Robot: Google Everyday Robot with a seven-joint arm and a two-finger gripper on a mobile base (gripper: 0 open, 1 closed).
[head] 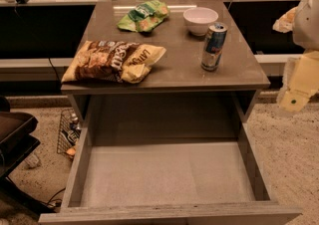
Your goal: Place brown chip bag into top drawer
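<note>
Brown chip bag (113, 60) lay at the front-left corner of the bench (239, 67), top drawer (169, 174) open; your gripper (295, 97) hung off the right edge, open and empty.

Arm (306, 17): bulky, rounded white casing with a smooth surface. Gripper (298, 87): located at the right edge of view, just off the right side of the bench (169, 77). It is built of flat cream-yellow panels with squared corners. The lowest panel carries one small green dot (293, 102).
</note>
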